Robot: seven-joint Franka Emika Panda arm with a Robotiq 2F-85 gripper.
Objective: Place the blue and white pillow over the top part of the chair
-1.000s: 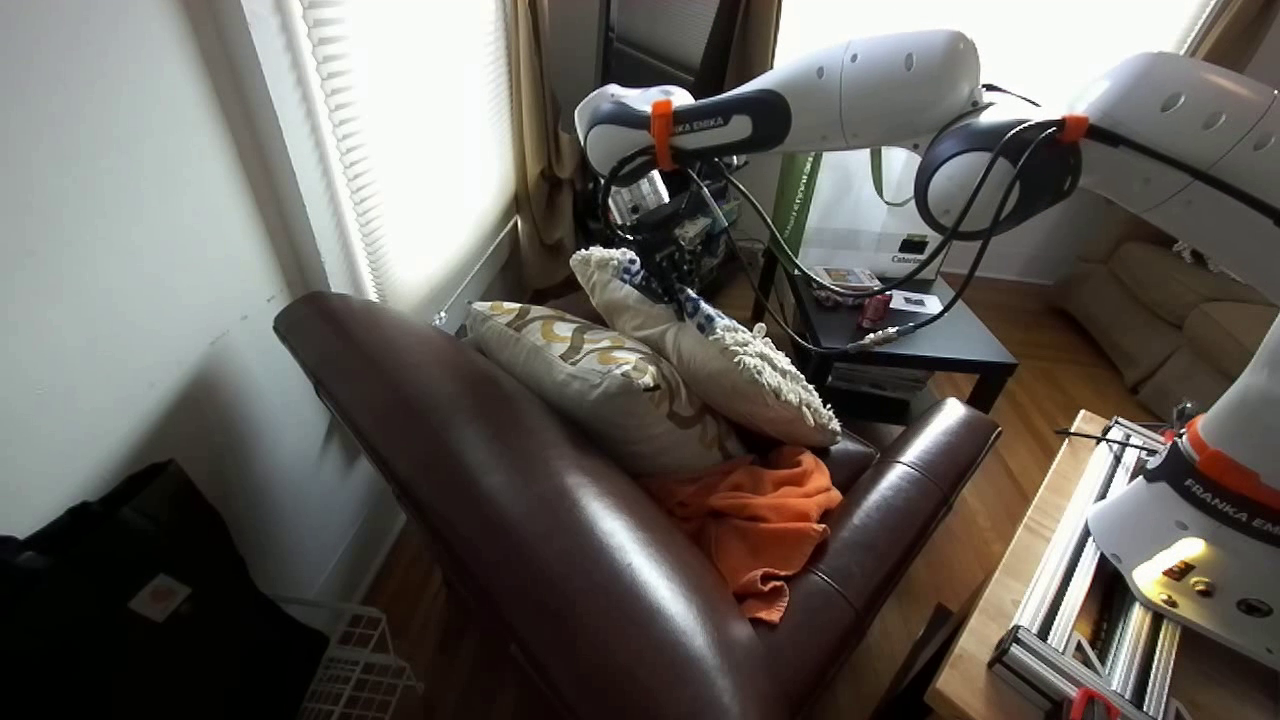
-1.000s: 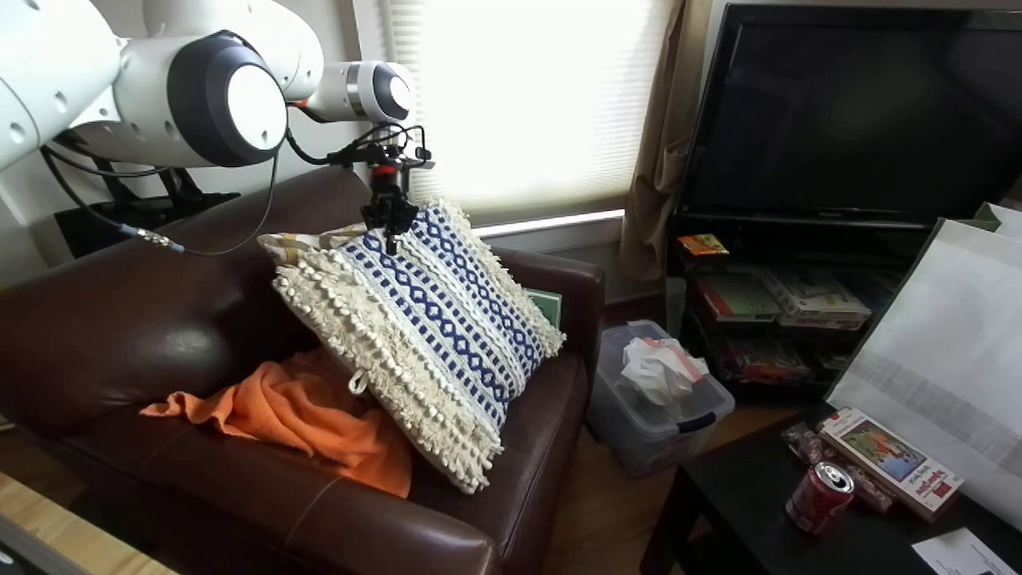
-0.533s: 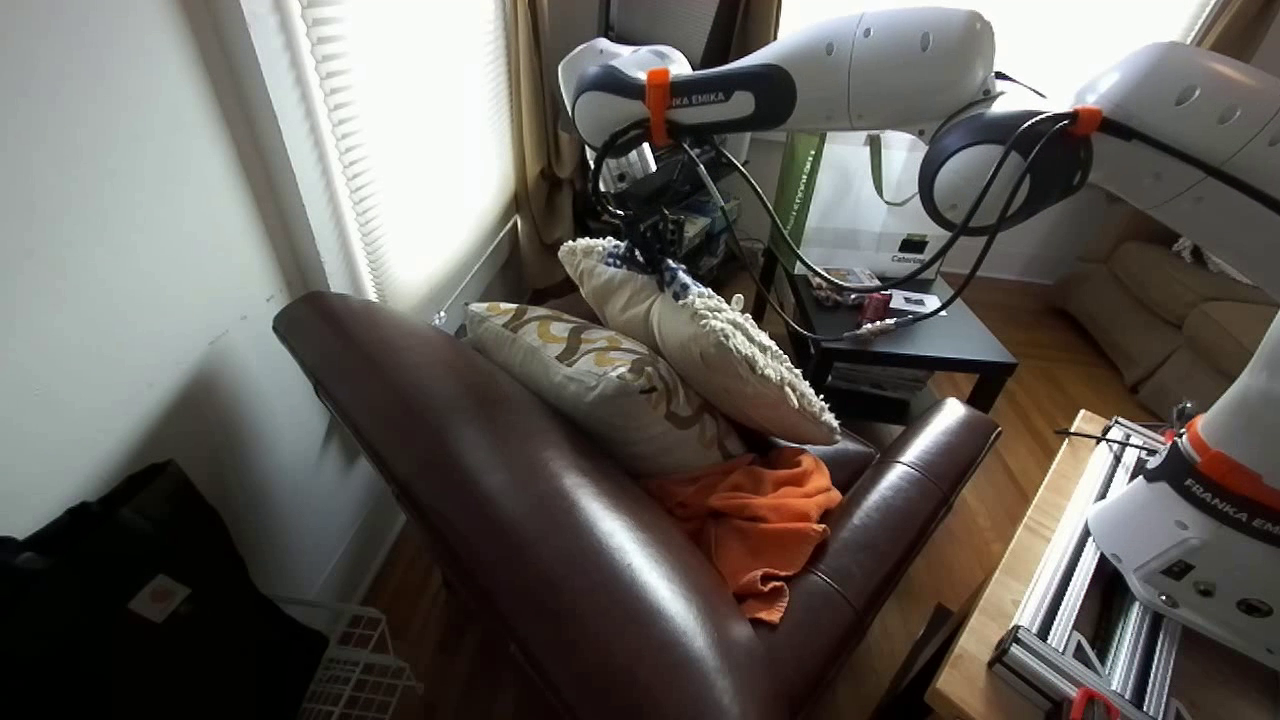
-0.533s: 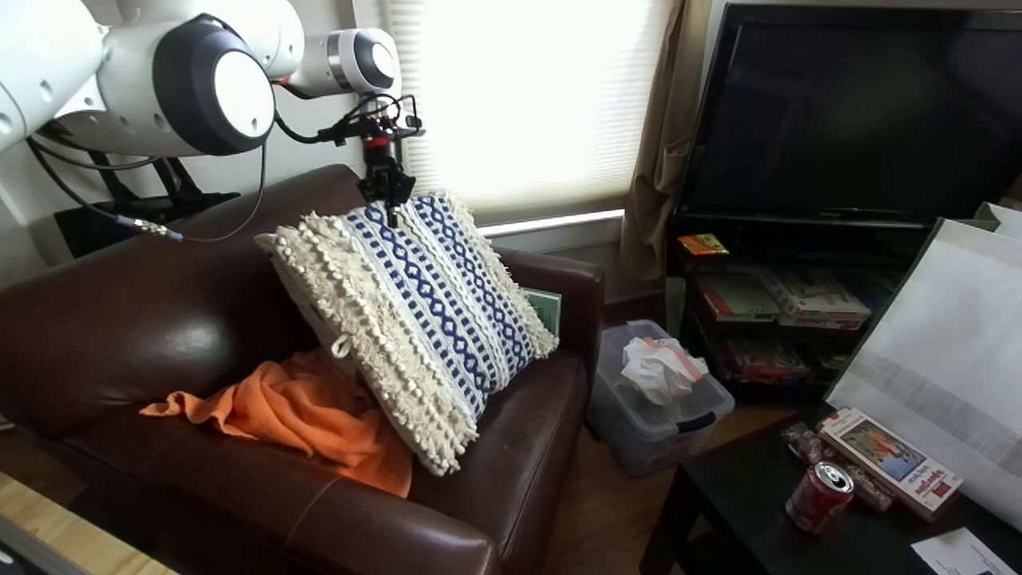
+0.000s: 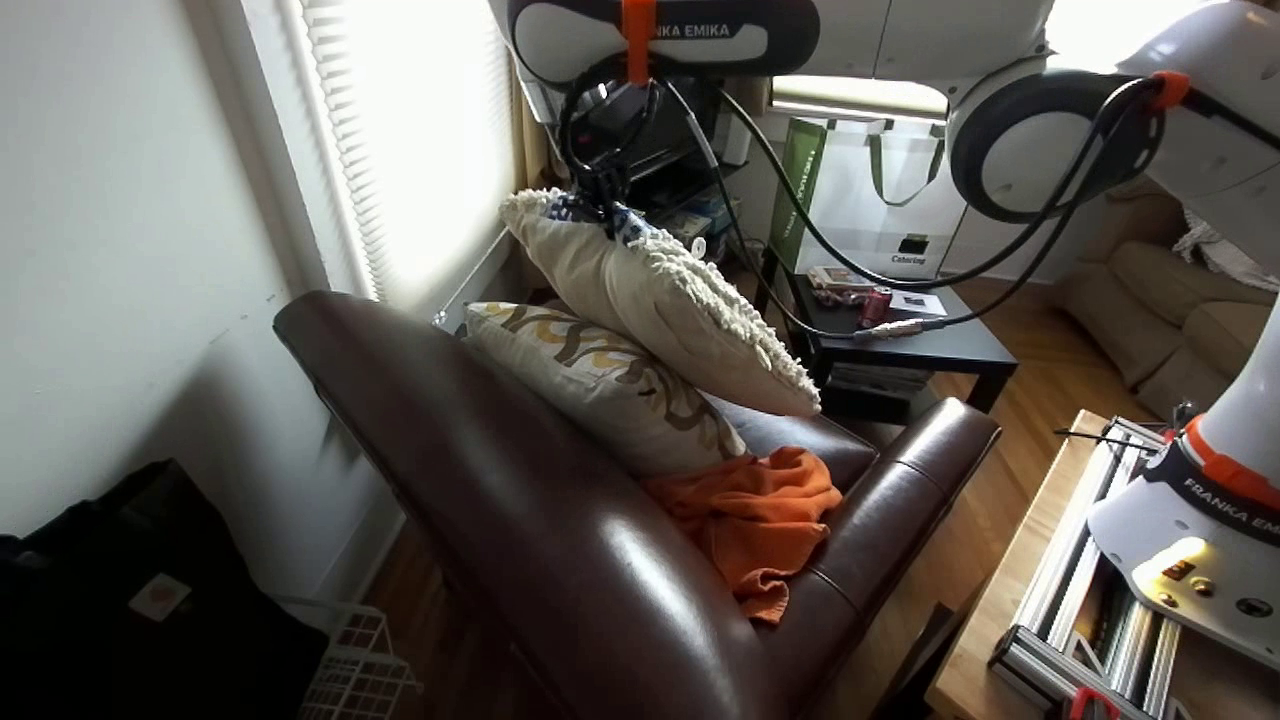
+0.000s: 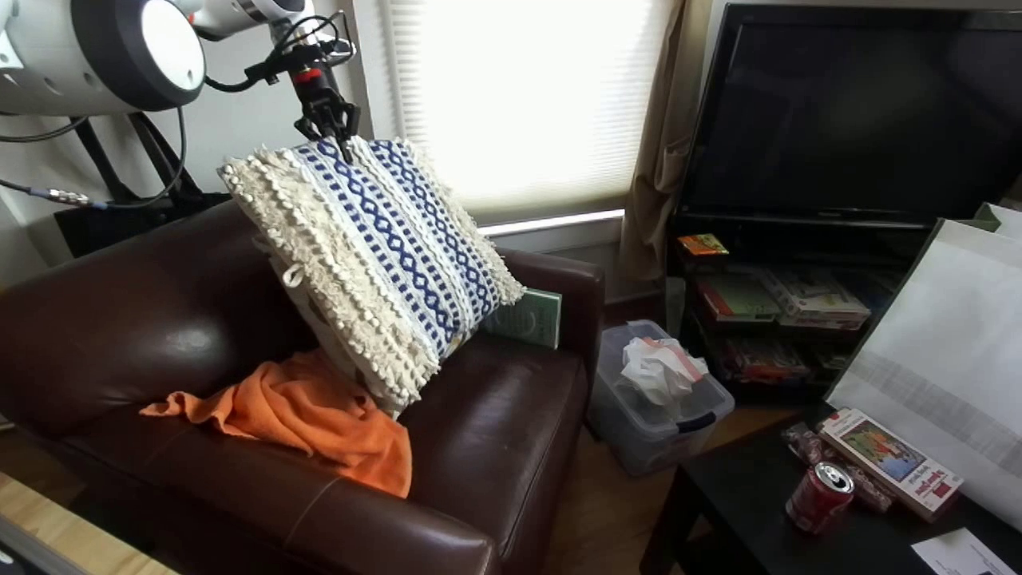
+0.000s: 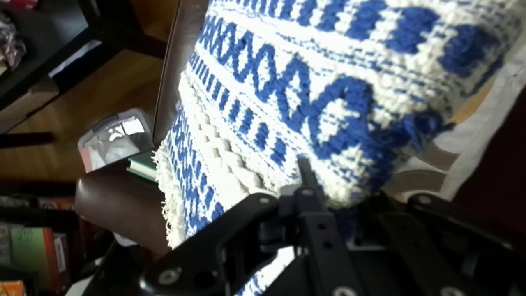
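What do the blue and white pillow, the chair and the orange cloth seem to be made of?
Pillow: woven fabric, perhaps cotton, matte; thick yarn and shaggy fringe show.
Chair: probably leather or imitation leather, smooth, glossy; seams and bright highlights show.
Orange cloth: soft-looking matte textile, perhaps fleece; loose folds, no shine.

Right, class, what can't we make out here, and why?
Part of the green book: behind the blue and white pillow in an exterior view.
Rest of the robot's base: past the right edge in an exterior view.
Print on the shelf items: too blurred in the wrist view.
Anything under the orange cloth: hidden in both exterior views.
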